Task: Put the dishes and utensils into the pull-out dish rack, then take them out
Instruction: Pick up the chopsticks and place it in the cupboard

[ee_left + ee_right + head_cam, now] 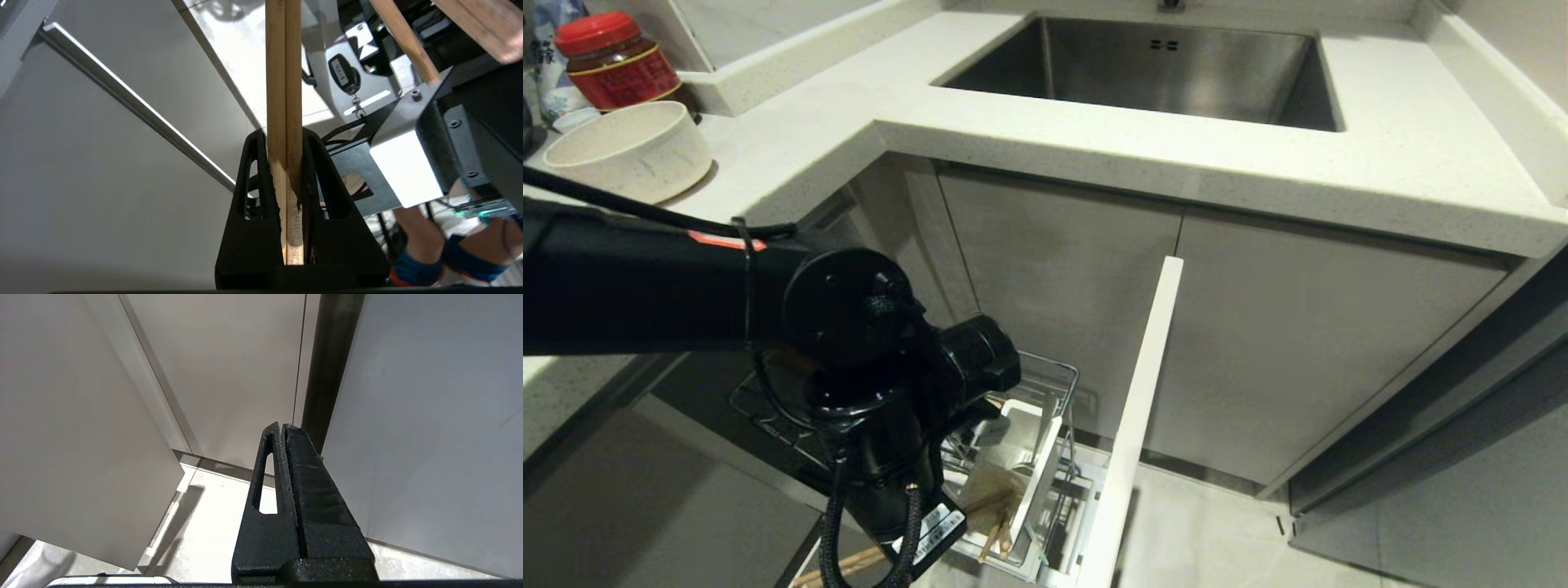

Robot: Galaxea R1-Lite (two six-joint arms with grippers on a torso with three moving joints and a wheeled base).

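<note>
Below the surface (1094, 147), at 6 o'clock in the head view, the pull-out dish rack (1058, 384) stands drawn out, with its white front panel (1135, 425) edge-on and running from centre down toward 6 o'clock.

Left arm comes in from 9 o'clock and hangs over the rack, its wrist covering most of the basket. Left claw (284, 139) is clenched on the chopsticks (284, 81): in the left wrist view both sticks sit side by side, pinched between the two black fingers (253, 196), with the long ends running straight out past the tips. Head view shows wooden stick ends at about 6 o'clock, by the white utensil cup (1033, 457), and wooden sticks poking out at the lower left of the left wrist, at about 7 o'clock; can't tell there which bits are the held pair.

Bowl (629, 151) sits on the surface at 10 o'clock, upright, just in front of a red-lidded jar (617, 61). Steel sink (1160, 69) at 12 o'clock.

Right claw (282, 428) isn't in the head view. Its wrist view shows the fingers pressed together, gripping nothing, pointed at cabinet doors (224, 367) and floor (212, 522).

Left wrist view also catches part of the robot's base and a person's feet in blue shoes (412, 269) at the far side of the chopsticks.

Plate and fork: not visible in any view.
</note>
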